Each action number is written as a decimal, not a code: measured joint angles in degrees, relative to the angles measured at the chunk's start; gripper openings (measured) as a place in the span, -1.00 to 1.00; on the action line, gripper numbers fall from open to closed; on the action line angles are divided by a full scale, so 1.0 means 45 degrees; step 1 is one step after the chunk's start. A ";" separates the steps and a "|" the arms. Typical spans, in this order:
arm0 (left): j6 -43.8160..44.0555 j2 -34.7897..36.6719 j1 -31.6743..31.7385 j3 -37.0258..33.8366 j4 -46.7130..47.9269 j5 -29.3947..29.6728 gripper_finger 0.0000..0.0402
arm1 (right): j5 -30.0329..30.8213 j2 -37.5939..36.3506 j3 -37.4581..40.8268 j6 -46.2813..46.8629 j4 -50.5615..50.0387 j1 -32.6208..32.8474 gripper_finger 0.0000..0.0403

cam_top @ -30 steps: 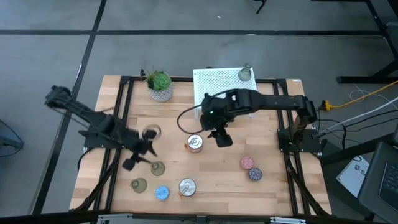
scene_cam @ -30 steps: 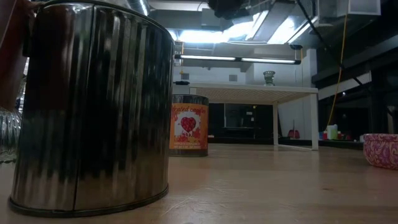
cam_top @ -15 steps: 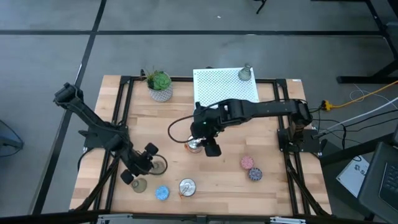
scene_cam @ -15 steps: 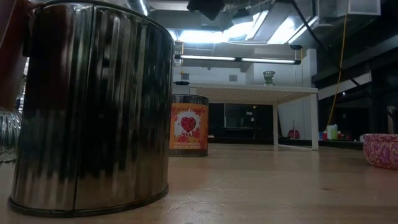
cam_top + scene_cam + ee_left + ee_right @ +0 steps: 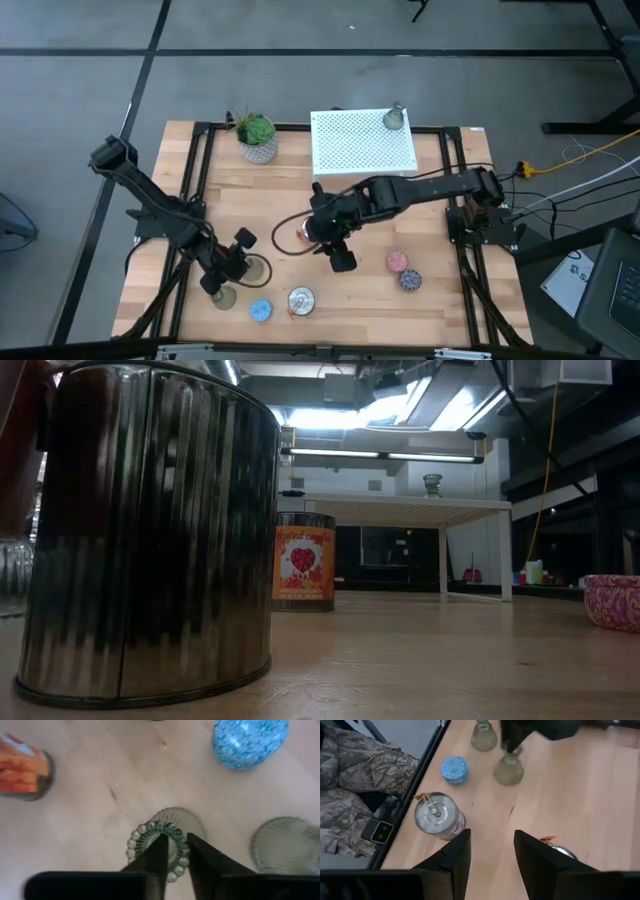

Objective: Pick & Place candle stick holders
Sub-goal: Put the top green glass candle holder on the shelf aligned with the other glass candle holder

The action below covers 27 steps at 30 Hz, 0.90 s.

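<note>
1. Your left claw [image 5: 172, 851] hangs low over the front-left of the table [image 5: 360, 290]. Its fingers sit close together, one inside the beaded top of a candle stick holder [image 5: 159, 845] and one just outside the rim, pinching it.
2. A second holder [image 5: 286, 845] stands just beside it, near the blue disc [image 5: 248, 741]. A third [image 5: 395, 119] stands on the white perforated shelf [image 5: 362, 145] at the back.
3. Your right claw [image 5: 490, 851] reaches toward mid-table above the orange-labelled tin [image 5: 304, 231], fingers spread and holding nothing.
4. Compared with half a second ago, the left claw has settled slightly lower over the holder, and the right arm has dropped toward the table's front, covering more of the tin.
</note>
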<state>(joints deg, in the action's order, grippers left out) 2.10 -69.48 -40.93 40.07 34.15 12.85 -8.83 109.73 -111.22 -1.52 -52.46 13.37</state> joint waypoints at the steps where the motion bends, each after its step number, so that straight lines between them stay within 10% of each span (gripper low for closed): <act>1: -0.0012 0.0111 0.0001 -0.0005 0.0083 0.0280 -0.86 | 0.0011 0.0000 0.0000 -0.0085 -0.0009 0.0074 -0.24; 12: -0.0361 0.0370 0.1929 0.0756 0.0625 -0.0838 -0.89 | 0.0060 0.0000 0.0000 -0.1649 -0.0178 0.0097 -0.24; 27: -0.5486 0.0370 0.5632 0.4242 0.0585 -0.4164 -0.89 | -0.0016 0.0186 -0.0009 -0.7252 0.1325 -0.1464 -0.24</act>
<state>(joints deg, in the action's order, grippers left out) -22.59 -67.81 -15.59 59.16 36.78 -5.89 -8.90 110.57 -111.26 -34.16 -46.50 6.78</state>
